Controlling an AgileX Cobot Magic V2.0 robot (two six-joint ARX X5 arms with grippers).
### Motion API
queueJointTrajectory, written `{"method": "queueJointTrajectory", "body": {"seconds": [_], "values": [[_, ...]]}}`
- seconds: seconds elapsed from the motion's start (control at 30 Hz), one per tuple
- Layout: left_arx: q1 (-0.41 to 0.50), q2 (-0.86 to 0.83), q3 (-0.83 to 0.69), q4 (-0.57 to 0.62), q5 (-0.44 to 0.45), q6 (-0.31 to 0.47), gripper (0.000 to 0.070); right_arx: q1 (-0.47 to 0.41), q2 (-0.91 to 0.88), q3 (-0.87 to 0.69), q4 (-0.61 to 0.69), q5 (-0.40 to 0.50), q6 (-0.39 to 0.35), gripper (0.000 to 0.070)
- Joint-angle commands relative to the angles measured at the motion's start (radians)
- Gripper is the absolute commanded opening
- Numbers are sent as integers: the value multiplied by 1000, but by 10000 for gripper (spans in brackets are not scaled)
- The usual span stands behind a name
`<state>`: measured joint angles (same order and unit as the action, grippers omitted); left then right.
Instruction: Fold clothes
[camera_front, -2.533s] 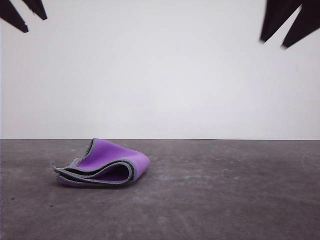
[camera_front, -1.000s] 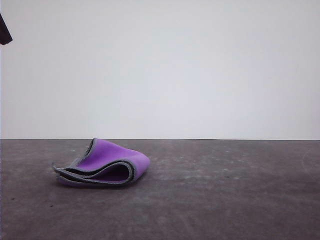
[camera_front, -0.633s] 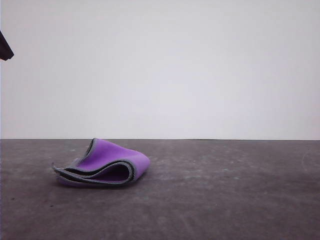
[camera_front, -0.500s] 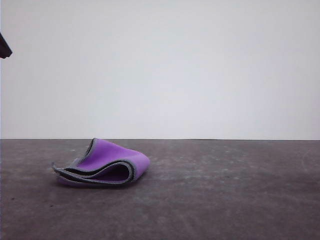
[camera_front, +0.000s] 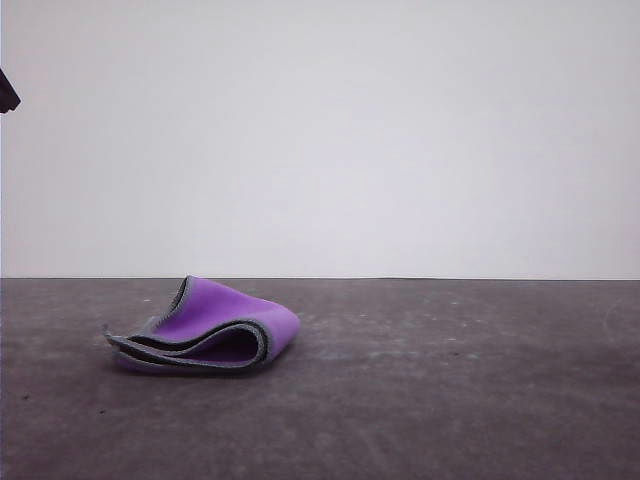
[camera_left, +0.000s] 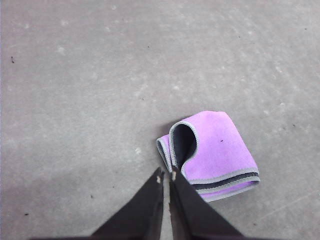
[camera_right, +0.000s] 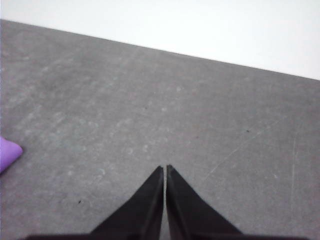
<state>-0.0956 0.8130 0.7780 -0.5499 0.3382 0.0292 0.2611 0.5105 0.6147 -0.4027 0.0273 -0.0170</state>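
The clothes (camera_front: 210, 330) are one small cloth lying folded on the dark grey table, purple side out, with dark grey layers and a pale stitched edge at its open side. In the left wrist view the folded clothes (camera_left: 212, 152) lie just beyond my left gripper (camera_left: 166, 175), whose fingers are shut with nothing between them, raised above the table. My right gripper (camera_right: 165, 168) is shut and empty over bare table, with a purple corner of the clothes (camera_right: 7, 152) at the picture's edge. A dark tip of the left arm (camera_front: 6, 95) shows at the front view's left border.
The dark grey table (camera_front: 450, 380) stretches wide around the cloth, scuffed and bare. A plain white wall (camera_front: 320, 140) stands behind its far edge.
Both grippers moved out of the front view between 2.5 s and 1 s ago. Since then only the left arm's tip shifts slightly. The cloth has not moved.
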Motion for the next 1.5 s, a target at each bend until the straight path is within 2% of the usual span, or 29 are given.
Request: {"method": "queueJointTrajectory", "body": {"seconds": [0.0, 0.2, 0.37, 0.63, 0.77, 0.93, 1.13, 1.47], "values": [[-2, 3, 5, 7, -2, -7, 2, 4, 2, 13, 13, 0, 17, 0], [-2, -46, 3, 18, -61, 64, 2, 4, 2, 13, 13, 0, 17, 0], [15, -203, -78, 43, -141, 61, 1, 4, 2, 13, 13, 0, 17, 0], [88, -485, -393, 169, -175, -21, 1, 4, 2, 13, 13, 0, 17, 0], [94, -600, -532, 230, -206, -34, 1, 4, 2, 13, 13, 0, 17, 0], [102, -712, -647, 239, -283, -76, 1, 4, 2, 13, 13, 0, 17, 0], [131, -793, -722, 236, -294, -107, 1, 4, 2, 13, 13, 0, 17, 0], [131, -810, -723, 237, -294, -95, 1, 4, 2, 13, 13, 0, 17, 0]]}}
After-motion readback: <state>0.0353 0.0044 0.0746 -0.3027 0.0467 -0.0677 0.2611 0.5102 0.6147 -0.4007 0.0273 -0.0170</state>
